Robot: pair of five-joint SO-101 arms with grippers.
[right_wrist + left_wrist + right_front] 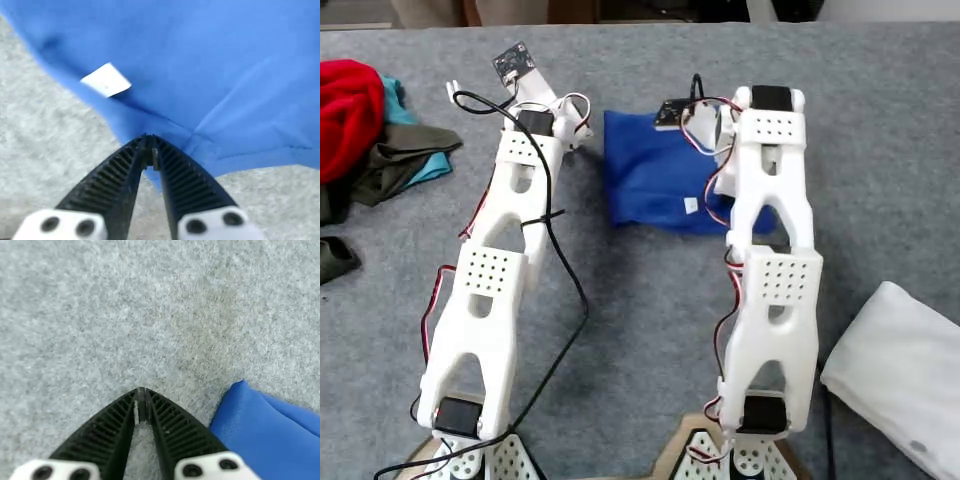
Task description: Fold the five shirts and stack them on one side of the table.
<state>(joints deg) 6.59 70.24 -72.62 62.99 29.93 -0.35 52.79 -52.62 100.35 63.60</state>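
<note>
A folded blue shirt (pixel 655 170) lies flat in the middle of the grey table, with a small white tag (pixel 690 205) near its front edge. My right gripper (pixel 149 150) is shut, its tips at that front edge (pixel 200 150) close to the tag (pixel 106 80); I cannot tell if cloth is pinched. The left gripper (pixel 141 401) is shut over bare grey felt, just beside a corner of the blue shirt (pixel 265 435). From above, both white arms (pixel 525 170) (pixel 770 200) stretch toward the shirt and hide their fingers.
A loose pile of red (pixel 348 110), teal (pixel 415 150) and dark olive (pixel 395 165) shirts sits at the far left, with a dark piece (pixel 335 258) nearer the front. A folded white shirt (pixel 900 375) lies at the front right. A black cable (pixel 565 270) hangs along the left arm.
</note>
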